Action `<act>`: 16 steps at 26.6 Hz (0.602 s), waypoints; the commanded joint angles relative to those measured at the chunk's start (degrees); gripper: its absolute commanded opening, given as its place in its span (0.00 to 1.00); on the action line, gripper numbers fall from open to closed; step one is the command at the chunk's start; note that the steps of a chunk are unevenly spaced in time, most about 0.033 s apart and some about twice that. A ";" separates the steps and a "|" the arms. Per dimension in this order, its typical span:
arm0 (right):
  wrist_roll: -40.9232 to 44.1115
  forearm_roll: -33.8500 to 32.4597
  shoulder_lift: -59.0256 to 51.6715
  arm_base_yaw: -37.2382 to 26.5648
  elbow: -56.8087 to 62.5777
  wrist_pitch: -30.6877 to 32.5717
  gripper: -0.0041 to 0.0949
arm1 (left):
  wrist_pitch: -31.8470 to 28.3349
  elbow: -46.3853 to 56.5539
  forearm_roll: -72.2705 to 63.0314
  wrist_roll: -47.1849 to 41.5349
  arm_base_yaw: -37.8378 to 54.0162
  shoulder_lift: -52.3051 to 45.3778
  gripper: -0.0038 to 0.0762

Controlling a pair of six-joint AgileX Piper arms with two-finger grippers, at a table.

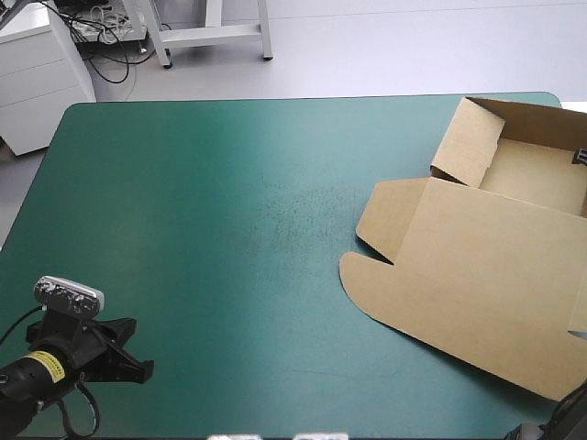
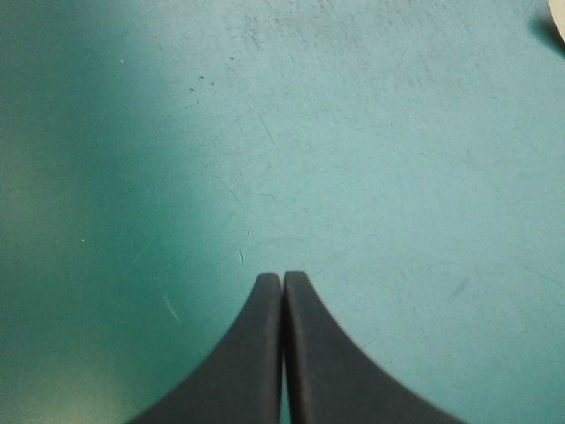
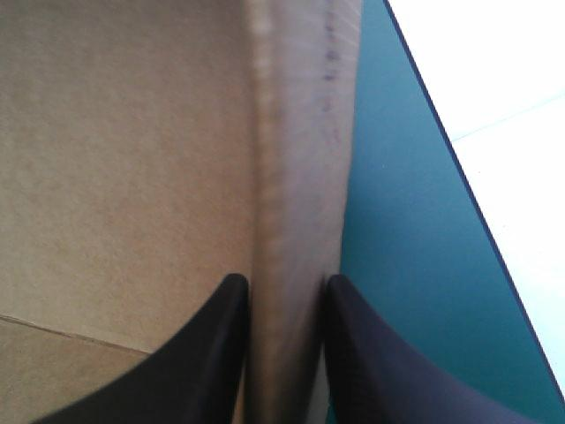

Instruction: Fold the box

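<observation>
Right gripper (image 3: 282,284) sat partly open around a wall of the brown cardboard box (image 1: 486,266), lid flat. Left gripper (image 2: 282,279) sat fingers-together over the teal-green table cover (image 2: 371,159).

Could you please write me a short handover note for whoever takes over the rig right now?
Left pincer: shut, holding nothing, over bare teal-green cover at the table's near-left corner.
Right pincer: partly open at the box, around an upright strip of board beside the table's right edge.
Box: on the table's right side. Its far part forms a tray with walls raised; the lid lies flat toward the near edge.
Done: the tray walls in view are up.
Left: probably finishing the wall between the right pincer's fingers; the high view cuts that side off, so check it first.
</observation>
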 commanded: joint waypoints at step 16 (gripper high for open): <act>-0.33 8.96 -18.02 0.88 0.48 0.67 0.52 | -3.23 -1.45 0.05 -0.21 -0.07 0.36 0.01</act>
